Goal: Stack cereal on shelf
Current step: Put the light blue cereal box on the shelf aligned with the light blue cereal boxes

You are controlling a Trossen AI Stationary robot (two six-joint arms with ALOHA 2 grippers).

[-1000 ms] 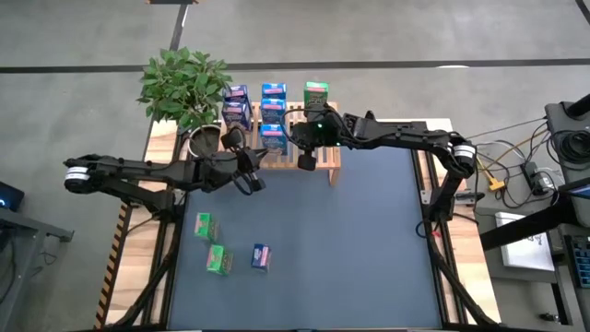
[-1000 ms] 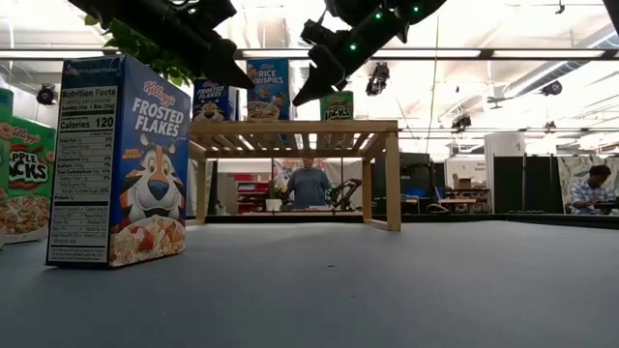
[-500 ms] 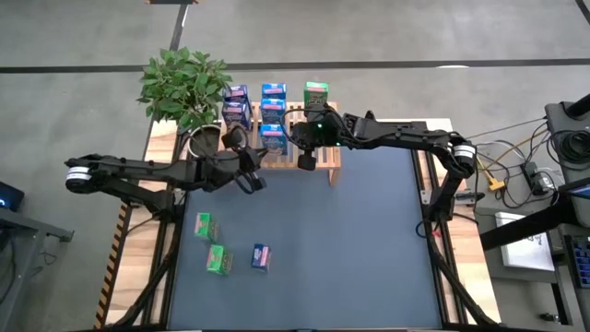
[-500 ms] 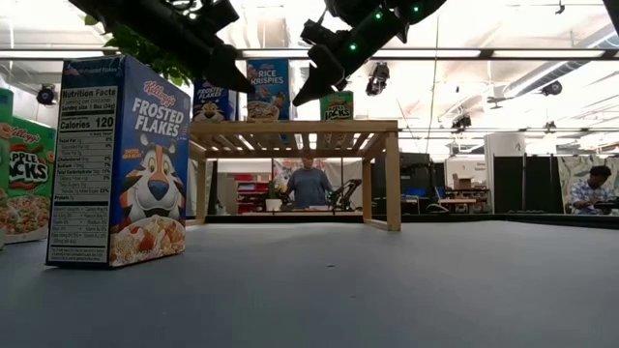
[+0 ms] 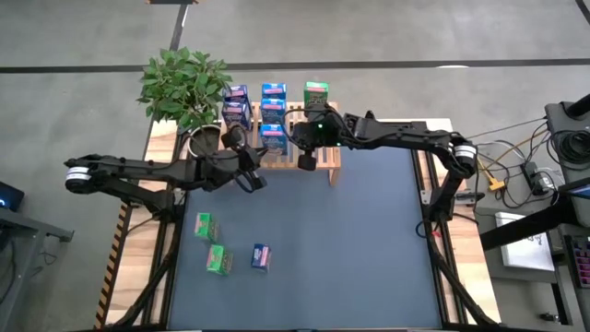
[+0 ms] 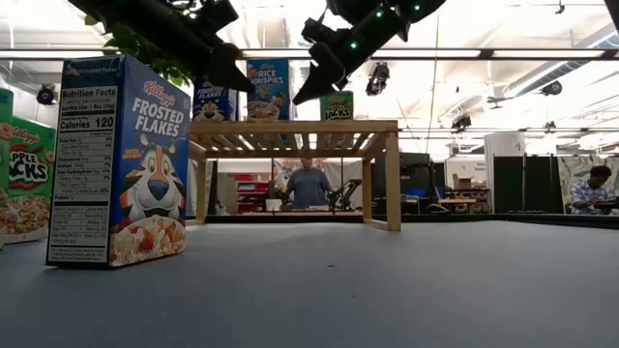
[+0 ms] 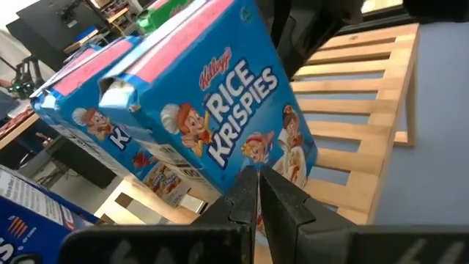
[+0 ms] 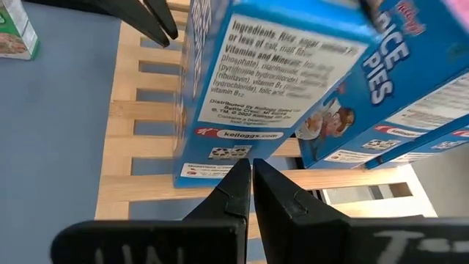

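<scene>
Near blue box (image 6: 116, 159): "Kellogg's Frosted Flakes", "Nutrition Facts", "Calories 120". Green box (image 6: 24, 179): "Apple Jacks", partly cut off. Box on shelf (image 7: 220, 110): "Kellogg's Rice Krispies"; its side panel reads "Ingredients", "kelloggs.com".

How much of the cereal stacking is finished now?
Done: about six cereal boxes stand on the light wooden slatted shelf. In hand: nothing; the left hand and right hand, both shut, flank the blue Rice Krispies box. Left: three small boxes on the table.

Blue cereal boxes (image 5: 261, 256): six. Green boxes (image 5: 218, 260): three. Shelf (image 5: 323, 154): one.
</scene>
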